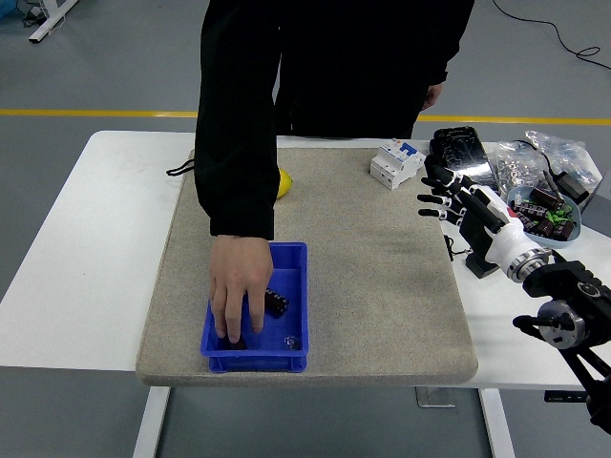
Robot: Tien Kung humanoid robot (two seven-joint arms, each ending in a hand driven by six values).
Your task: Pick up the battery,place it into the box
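Status: two batteries (278, 303) are already lying in the blue box (291, 262). A person's hand (239, 294) is reaching into it, fingers on one. Your right hand (456, 199) is hovering, spread and empty, off the mat's right edge.

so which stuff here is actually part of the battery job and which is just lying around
Job:
- blue box
- batteries in it
- person's hand reaching into the box
- right hand, open, at the mat's right edge

Lying about:
- lemon
- white breaker
- bowl of parts
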